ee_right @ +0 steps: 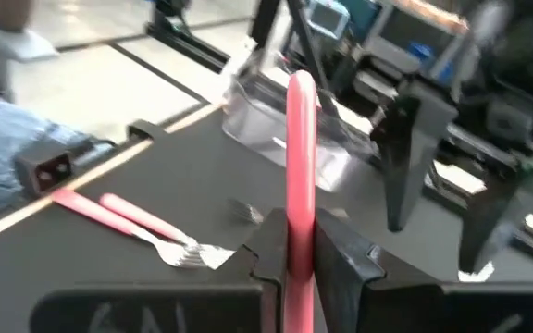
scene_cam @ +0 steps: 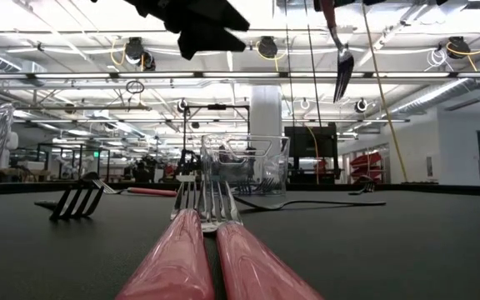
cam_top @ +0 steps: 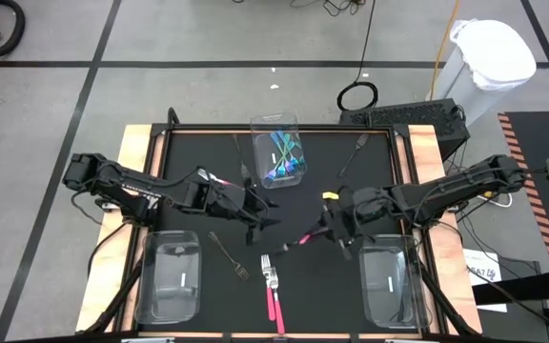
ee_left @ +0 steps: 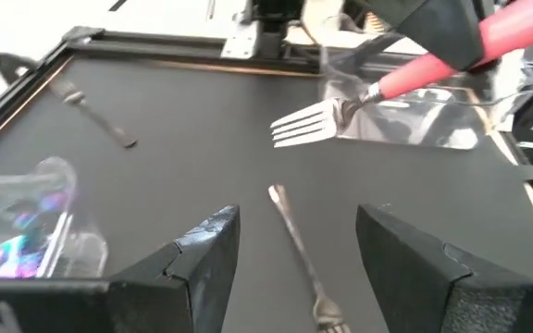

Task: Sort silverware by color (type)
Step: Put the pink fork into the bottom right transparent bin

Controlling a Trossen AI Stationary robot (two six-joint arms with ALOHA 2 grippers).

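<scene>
the right gripper [ee_right: 290, 264] hovers mid-worktop [cam_top: 198, 152] above the matte black surface, its fingers pinching the smooth glossy handle of a pink fork [ee_right: 301, 157]; the silver tines [ee_left: 308, 123] jut out toward the left arm, lifted off the surface. the left gripper [ee_left: 296, 250] hangs just beside it, its blocky dark fingers spread with nothing between them, over a thin dark fork [ee_left: 299, 254] lying flat. two more pink-handled forks [cam_top: 273, 291] lie side by side near the front edge. a clear bin [cam_top: 276, 125] at the back holds iridescent blue-handled utensils [cam_top: 284, 160]. two clear bins sit at the front-left [cam_top: 172, 278] and front-right [cam_top: 389, 286] corners.
</scene>
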